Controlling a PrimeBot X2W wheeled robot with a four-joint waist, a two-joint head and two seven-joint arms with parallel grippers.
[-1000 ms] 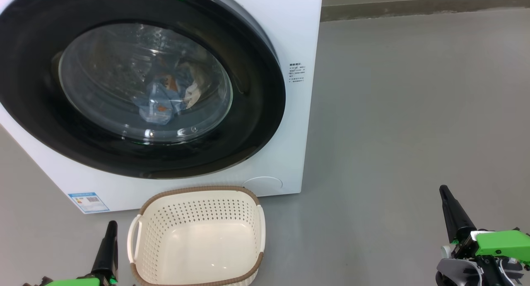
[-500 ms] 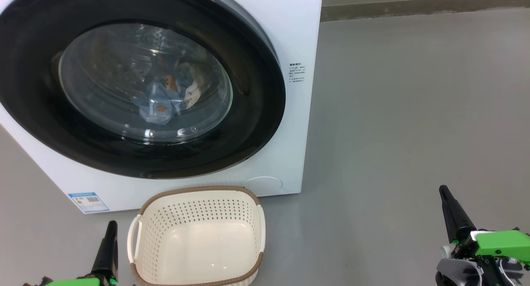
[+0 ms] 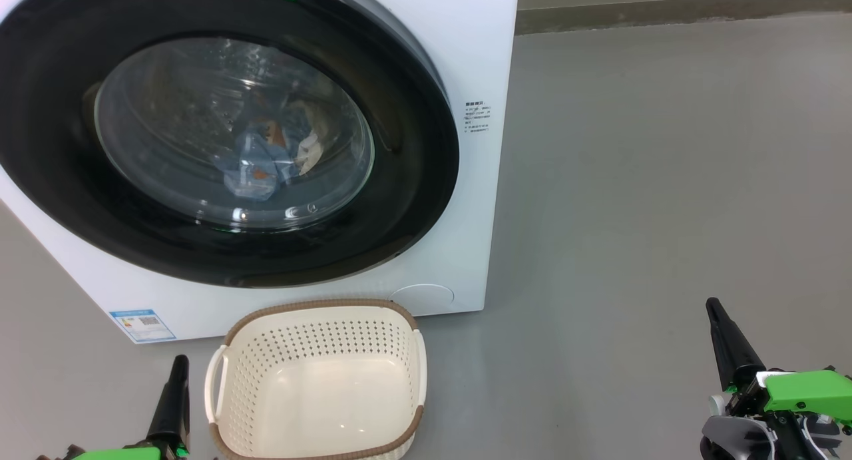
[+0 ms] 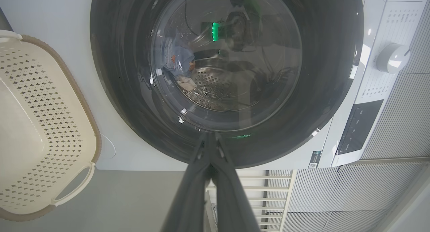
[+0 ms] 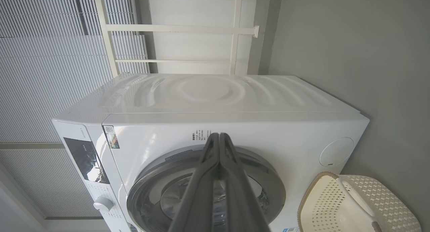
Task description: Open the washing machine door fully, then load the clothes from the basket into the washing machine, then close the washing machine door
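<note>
Left gripper (image 3: 179, 363), fingers pressed together, beside cream-white perforated plastic basket (image 3: 319, 305), right gripper (image 3: 713, 305) well apart, pressed together too, big white front-loading washing machine (image 3: 480, 54) behind, round black-rimmed glass door (image 3: 413, 180) shut, light blue printed clothes (image 3: 263, 160) inside.

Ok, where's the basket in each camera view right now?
Head view: basket bottom centre, below the washing machine door.
Left wrist view: basket at left edge, door to its right.
Right wrist view: basket bottom right, door to its left.
Shared landmark: the door.
</note>
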